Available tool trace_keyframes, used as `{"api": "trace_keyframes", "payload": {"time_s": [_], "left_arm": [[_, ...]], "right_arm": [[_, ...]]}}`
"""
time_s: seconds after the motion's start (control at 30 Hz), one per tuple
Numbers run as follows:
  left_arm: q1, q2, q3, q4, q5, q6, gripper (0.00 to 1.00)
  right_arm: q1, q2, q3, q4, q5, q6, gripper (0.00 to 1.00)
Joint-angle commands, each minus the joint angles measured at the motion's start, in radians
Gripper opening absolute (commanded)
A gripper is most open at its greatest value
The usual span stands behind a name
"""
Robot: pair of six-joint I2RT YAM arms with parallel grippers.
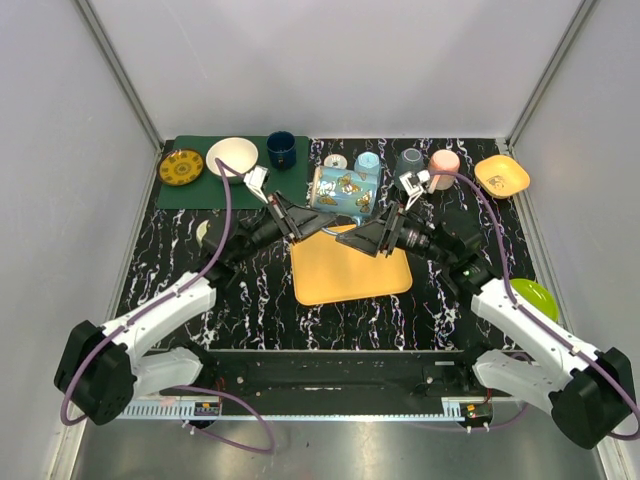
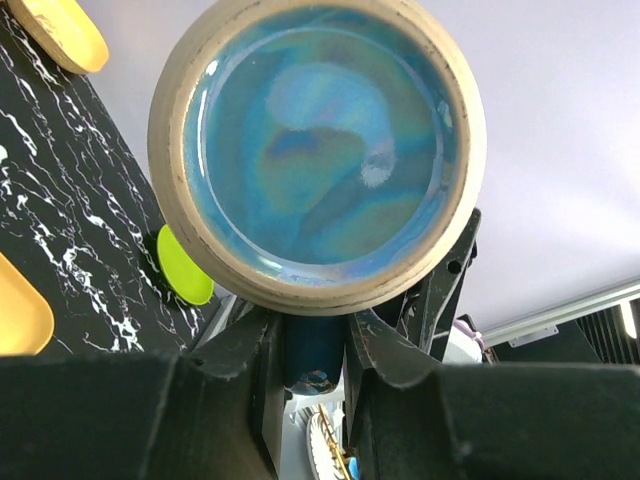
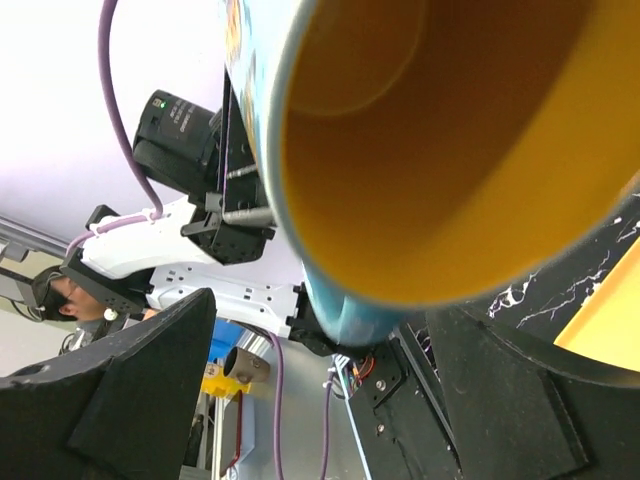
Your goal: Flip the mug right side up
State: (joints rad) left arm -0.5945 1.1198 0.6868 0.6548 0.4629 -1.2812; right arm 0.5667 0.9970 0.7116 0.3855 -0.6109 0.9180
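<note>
Black, white-veined tabletop (image 1: 250,290) fills your workspace, with plain white walls around it. On it, at the centre, lies an orange tray (image 1: 350,275), and at the far left a green mat (image 1: 215,192) carries a yellow patterned plate (image 1: 181,167), a cream bowl (image 1: 232,156) and a dark blue cup (image 1: 281,149). Along the far edge to the right you have a light blue cup (image 1: 368,161), a grey cup (image 1: 409,160), a pink cup (image 1: 444,163) and an orange square dish (image 1: 502,175). A green plate (image 1: 533,297) sits near the right edge.

Your mug (image 1: 345,192), blue with a gold pattern, is off the table on its side, above the far edge of the tray and between the two arms. Its glazed blue base faces left and its yellow inside faces right.

Your left gripper (image 1: 308,222) is at the near left of the mug. In the left wrist view its fingers (image 2: 240,350) are drawn close onto a dark blue part just below the base, which looks like the handle.

Your right gripper (image 1: 372,237) sits just beside the mug's mouth. Its fingers (image 3: 130,390) are spread wide, with the lower rim between them, and you cannot see them pressing on it.
</note>
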Motion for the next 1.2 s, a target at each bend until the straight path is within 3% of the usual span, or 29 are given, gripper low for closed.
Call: {"api": "trace_keyframes", "payload": {"time_s": [0.0,0.4,0.47,0.67,0.87,1.1,1.17], "left_arm": [[-0.022,-0.06,0.031,0.22,-0.021,-0.015,0.0],[-0.08,-0.072,0.026,0.212,-0.023,-0.004,0.0],[-0.087,-0.072,0.025,0.212,-0.023,-0.003,0.0],[-0.094,-0.092,0.017,0.218,-0.024,-0.004,0.0],[-0.099,-0.1,0.007,0.232,-0.023,-0.012,0.0],[-0.111,-0.098,0.008,0.233,-0.01,-0.01,0.0],[-0.114,-0.092,0.002,0.229,-0.004,-0.007,0.0]], "right_arm": [[-0.007,0.023,0.087,0.065,0.005,-0.033,0.9],[-0.031,0.086,0.117,0.145,-0.018,0.005,0.56],[-0.034,0.092,0.112,0.173,-0.035,0.015,0.56],[-0.074,0.112,0.108,0.213,-0.09,0.044,0.73],[-0.096,0.118,0.117,0.197,-0.105,0.045,0.71],[-0.103,0.137,0.103,0.274,-0.135,0.1,0.53],[-0.103,0.147,0.108,0.302,-0.157,0.111,0.44]]}}
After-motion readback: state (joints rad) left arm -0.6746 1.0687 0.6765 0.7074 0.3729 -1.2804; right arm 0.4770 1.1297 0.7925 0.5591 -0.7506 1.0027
